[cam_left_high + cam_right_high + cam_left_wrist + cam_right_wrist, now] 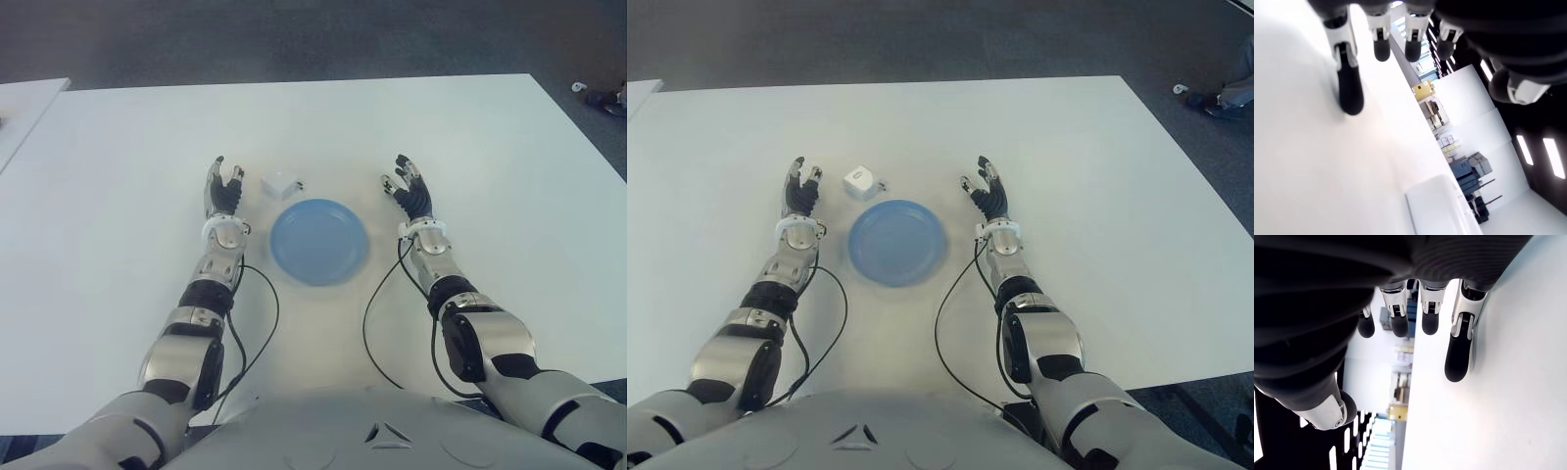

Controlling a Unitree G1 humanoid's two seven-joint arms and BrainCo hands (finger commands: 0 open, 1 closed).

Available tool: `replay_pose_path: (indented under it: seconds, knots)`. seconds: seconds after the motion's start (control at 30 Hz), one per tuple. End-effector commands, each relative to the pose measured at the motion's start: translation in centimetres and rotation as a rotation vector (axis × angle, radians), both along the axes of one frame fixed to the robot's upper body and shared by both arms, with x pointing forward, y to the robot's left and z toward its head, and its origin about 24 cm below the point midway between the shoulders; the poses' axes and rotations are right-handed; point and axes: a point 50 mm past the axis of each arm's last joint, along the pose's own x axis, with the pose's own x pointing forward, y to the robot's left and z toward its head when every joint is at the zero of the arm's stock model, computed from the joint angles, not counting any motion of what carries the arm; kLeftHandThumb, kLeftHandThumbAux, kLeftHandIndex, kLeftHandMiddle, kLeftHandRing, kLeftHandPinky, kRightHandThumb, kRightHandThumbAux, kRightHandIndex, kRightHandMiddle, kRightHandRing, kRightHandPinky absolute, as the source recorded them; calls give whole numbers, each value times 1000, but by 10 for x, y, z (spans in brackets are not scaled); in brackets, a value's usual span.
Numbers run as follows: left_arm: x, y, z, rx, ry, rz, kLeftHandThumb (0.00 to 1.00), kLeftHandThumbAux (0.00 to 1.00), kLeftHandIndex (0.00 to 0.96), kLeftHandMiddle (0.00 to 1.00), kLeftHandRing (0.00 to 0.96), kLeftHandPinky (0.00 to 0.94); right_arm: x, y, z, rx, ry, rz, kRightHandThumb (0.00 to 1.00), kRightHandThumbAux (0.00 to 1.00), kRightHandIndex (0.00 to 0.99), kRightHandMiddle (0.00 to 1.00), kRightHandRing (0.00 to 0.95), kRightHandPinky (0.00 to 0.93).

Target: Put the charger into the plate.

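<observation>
You have a white worktop (118, 157) in front of you with a blue plate (319, 241) in the middle. The small white charger (283, 185) sits on the worktop just beyond the plate's far left edge, not in it. Your left hand (223, 191) is just left of the charger, fingers (1350, 88) loosely spread and holding nothing. Your right hand (409, 189) is to the right of the plate, its fingers (1457, 355) open and empty too.
</observation>
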Motion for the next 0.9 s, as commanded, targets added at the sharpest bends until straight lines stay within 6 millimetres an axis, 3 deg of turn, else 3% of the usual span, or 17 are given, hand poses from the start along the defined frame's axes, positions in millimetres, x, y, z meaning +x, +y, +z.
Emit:
replay_pose_path:
  seconds: [0.03, 0.3, 0.9]
  knots:
    - [13, -11, 7, 100, 17, -44, 404, 194, 0, 0, 0, 1, -30, 1, -41, 2, 205, 5, 96, 679, 0, 36, 42, 81]
    - [15, -17, 5, 213, 14, -133, 339, 168, 0, 0, 0, 0, -30, 3, -41, 3, 207, 18, 92, 666, 0, 34, 40, 77]
    - [20, -31, -3, 657, 44, -333, 202, 181, 0, 0, 0, 0, -31, 7, -41, 22, 201, 41, 83, 659, 0, 79, 85, 119]
